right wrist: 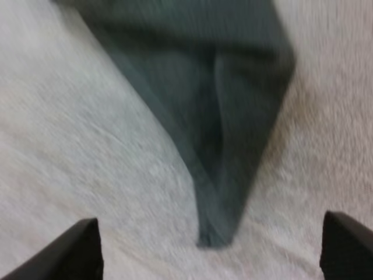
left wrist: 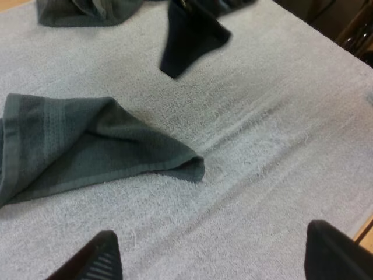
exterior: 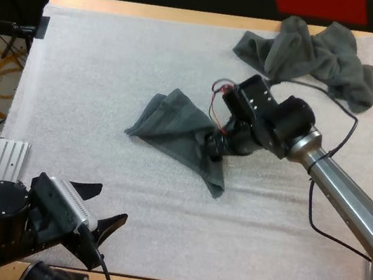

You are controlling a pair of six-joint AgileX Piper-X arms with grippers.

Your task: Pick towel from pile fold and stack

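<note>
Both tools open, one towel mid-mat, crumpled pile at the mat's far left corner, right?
No: the crumpled pile sits at the mat's far right corner, per the high view; left tool and right tool are open, one towel lies mid-mat.

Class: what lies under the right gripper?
Under the right gripper, between its open jaws, lies a pointed corner of the dark towel on the white mat. The mat beneath the towel is covered.
</note>
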